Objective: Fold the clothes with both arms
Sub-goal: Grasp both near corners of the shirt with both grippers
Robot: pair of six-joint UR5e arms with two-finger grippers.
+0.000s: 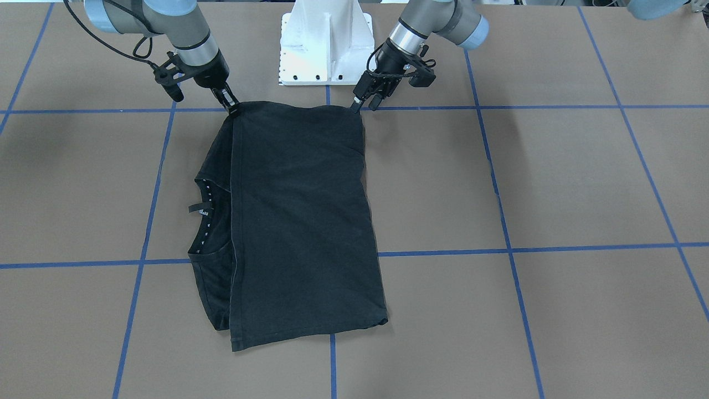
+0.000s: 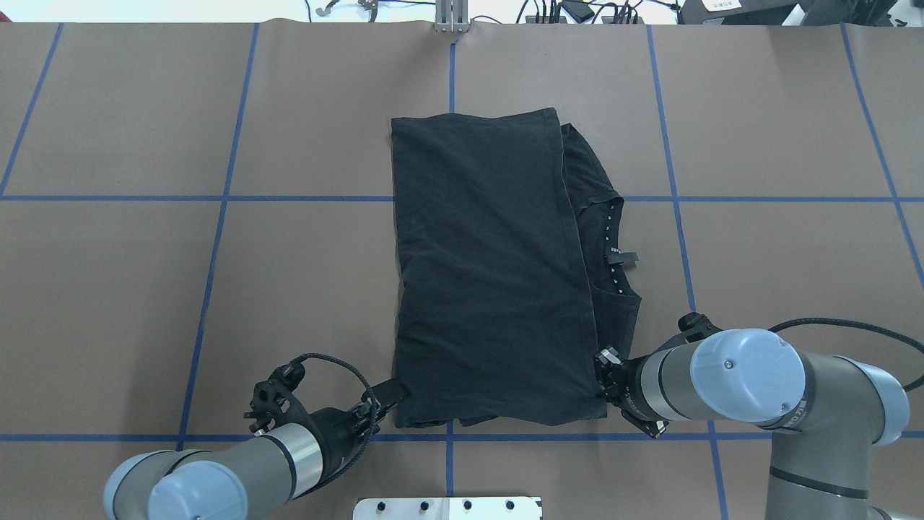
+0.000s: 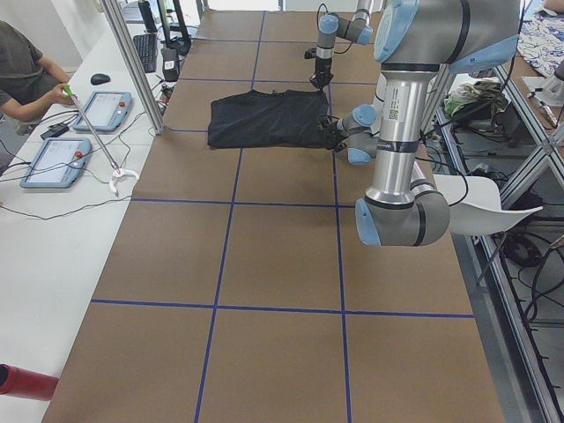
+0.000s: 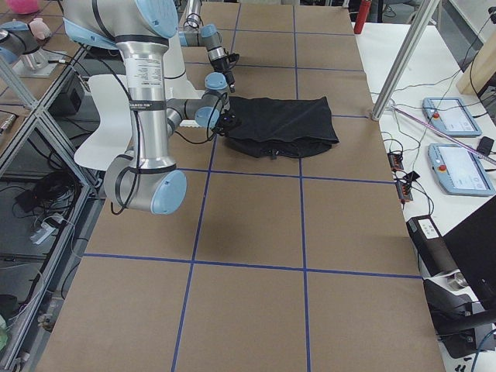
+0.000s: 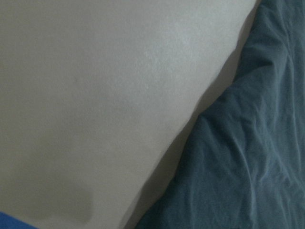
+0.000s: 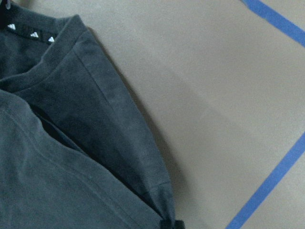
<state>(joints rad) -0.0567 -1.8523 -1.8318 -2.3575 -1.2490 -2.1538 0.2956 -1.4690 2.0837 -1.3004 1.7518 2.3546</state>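
The clothes are one black t-shirt (image 1: pixel 299 221) (image 2: pixel 491 274), lying folded flat in the middle of the table. Its collar with dotted neck tape (image 2: pixel 613 245) sticks out on my right side. My right gripper (image 1: pixel 230 106) (image 2: pixel 603 372) is shut on the shirt's near right corner, and the right wrist view shows that corner (image 6: pixel 164 217) bunched at a fingertip. My left gripper (image 1: pixel 365 104) (image 2: pixel 393 393) stands open at the near left corner, with one finger against the hem and the other off the cloth. The left wrist view shows only the shirt edge (image 5: pixel 248 157) and table.
The white mounting base (image 1: pixel 327 44) stands just behind the shirt's near edge. Blue tape lines (image 1: pixel 498 252) grid the brown table. A metal pole (image 3: pixel 132 62), tablets (image 3: pixel 106 110) and a seated person (image 3: pixel 22 66) are on a side bench across the table from the robot.
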